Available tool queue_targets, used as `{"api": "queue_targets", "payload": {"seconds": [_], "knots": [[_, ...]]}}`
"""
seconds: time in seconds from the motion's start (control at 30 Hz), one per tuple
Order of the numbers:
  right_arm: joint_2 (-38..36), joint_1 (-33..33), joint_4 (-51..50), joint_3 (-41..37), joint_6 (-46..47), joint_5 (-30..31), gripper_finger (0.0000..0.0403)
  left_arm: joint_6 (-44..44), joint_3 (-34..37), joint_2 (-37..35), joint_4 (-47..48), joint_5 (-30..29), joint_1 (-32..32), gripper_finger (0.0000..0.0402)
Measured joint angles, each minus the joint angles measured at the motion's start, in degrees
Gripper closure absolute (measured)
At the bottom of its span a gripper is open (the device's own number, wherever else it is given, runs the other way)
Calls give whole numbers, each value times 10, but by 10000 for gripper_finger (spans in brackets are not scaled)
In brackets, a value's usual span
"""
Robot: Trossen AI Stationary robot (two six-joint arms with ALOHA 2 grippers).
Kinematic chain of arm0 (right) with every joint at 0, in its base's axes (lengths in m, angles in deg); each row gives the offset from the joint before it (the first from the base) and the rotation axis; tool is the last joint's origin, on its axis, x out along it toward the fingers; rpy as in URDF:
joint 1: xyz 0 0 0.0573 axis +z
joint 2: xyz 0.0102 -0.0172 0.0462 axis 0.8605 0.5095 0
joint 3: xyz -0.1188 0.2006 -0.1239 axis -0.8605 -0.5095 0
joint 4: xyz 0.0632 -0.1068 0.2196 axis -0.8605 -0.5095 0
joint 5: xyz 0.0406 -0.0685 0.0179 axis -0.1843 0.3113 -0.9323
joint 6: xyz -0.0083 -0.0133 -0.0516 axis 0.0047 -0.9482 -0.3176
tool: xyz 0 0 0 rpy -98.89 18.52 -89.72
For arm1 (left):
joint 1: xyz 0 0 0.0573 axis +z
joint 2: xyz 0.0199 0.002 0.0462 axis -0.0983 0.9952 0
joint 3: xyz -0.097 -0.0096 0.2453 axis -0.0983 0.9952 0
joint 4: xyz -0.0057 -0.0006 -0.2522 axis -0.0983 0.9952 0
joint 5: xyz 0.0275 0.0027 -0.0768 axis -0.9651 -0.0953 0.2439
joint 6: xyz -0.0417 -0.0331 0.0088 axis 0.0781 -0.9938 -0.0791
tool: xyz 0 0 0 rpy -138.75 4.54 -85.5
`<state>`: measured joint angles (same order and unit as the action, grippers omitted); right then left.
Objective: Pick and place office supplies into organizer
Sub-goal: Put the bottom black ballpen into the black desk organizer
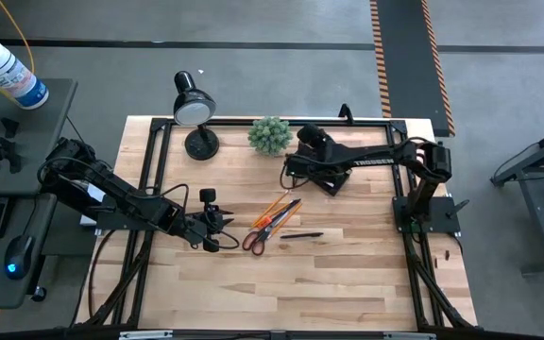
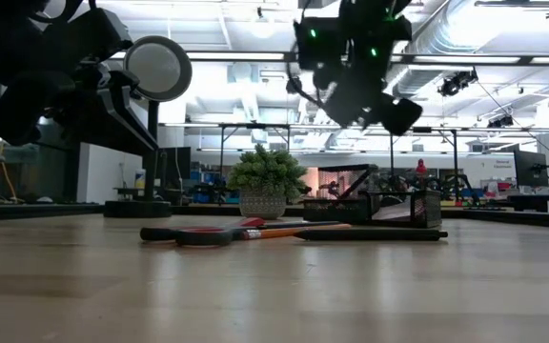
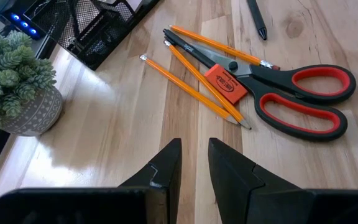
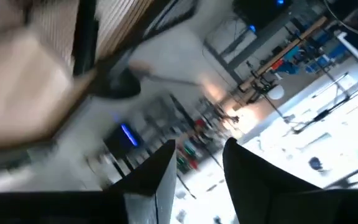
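Observation:
Red-and-black-handled scissors (image 1: 261, 234) lie flat on the table's middle, and their handles (image 3: 303, 93) show in the left wrist view. Thin orange pencils (image 3: 194, 87) lie across the blades, and a dark pen (image 1: 302, 235) lies to the right. My left gripper (image 1: 223, 227) (image 3: 194, 168) hovers just left of the scissors, open by a narrow gap with nothing between its fingers. The dark organizer (image 1: 329, 179) (image 2: 379, 205) stands at the back. My right gripper (image 1: 296, 162) (image 4: 197, 168) is above it, open and holding nothing.
A small potted green plant (image 1: 270, 135) and a black desk lamp (image 1: 195, 109) stand along the far edge, left of the organizer. A black frame (image 1: 159, 142) borders the tabletop. Bare wood (image 1: 281, 293) lies between the scissors and the near edge.

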<state>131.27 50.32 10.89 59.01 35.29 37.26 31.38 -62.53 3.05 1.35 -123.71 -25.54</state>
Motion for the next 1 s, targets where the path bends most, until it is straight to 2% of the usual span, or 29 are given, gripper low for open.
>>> {"api": "queue_targets", "payload": {"seconds": [0.07, 0.13, 0.2, 0.33, 0.43, 0.53, 0.67, 0.77, 0.93, 1.0], "knots": [[0, 18, -15, 23, 50, -28, 286, 0, 0, 0, 2, 0, 0, 334], [0, 40, -40, 51, 117, -86, 289, 0, 0, 0, 4, 0, 0, 334], [0, 60, -76, 81, 197, -193, 292, 0, 0, 0, 7, 0, 0, 334], [0, 78, -117, 129, 362, -447, 299, 0, 0, 0, 13, 0, 0, 334], [-2, 86, -137, 131, 432, -565, 305, 0, 0, 0, 12, 0, 0, 334], [-12, 92, -138, 94, 460, -614, 311, -1, 0, 0, 12, 0, 0, 334], [-20, 93, -125, 16, 495, -635, 317, -1, 0, 0, 12, 0, 0, 334], [-25, 92, -84, -38, 516, -654, 318, -1, 0, 0, 12, 0, 0, 334], [-26, 107, 13, -91, 548, -752, 319, -1, 0, 0, 11, 0, 0, 334], [-26, 123, 42, -100, 555, -760, 318, -1, 0, 0, 11, 0, 0, 334]]}}
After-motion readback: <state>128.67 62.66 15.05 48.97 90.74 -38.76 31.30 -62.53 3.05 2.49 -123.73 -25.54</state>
